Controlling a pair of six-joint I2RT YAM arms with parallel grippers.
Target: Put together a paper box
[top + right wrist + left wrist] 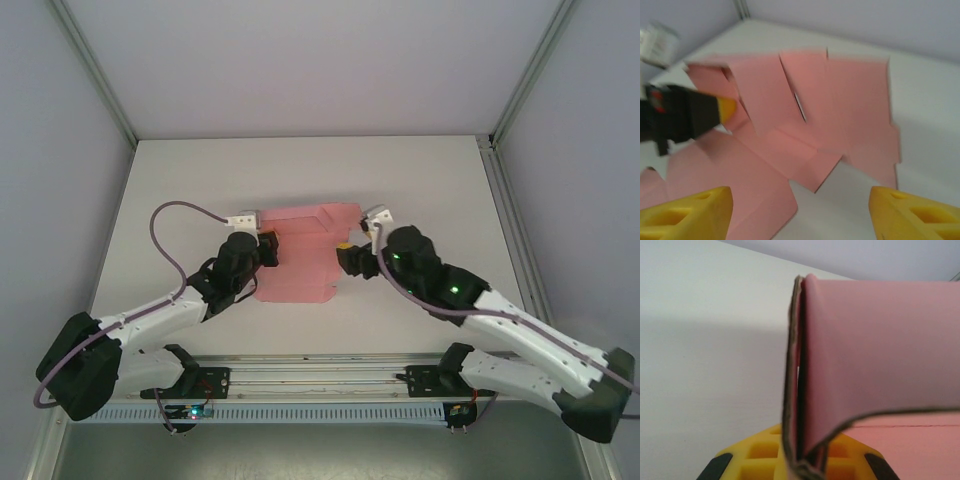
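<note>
Pink thin-card paper box point(305, 262) is pinched tight at its folded flap by the left gripper point(801, 462) — the right gripper point(800, 202), wide and empty, should fold gently.

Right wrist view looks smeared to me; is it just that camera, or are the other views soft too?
Right wrist: blurred throughout, the paper box edges and the right claw both soft. Left wrist: the box sits very near the lens, soft at the left claw, with a grey shadow on the table. Top external: sharp, evenly lit, no glare.
</note>
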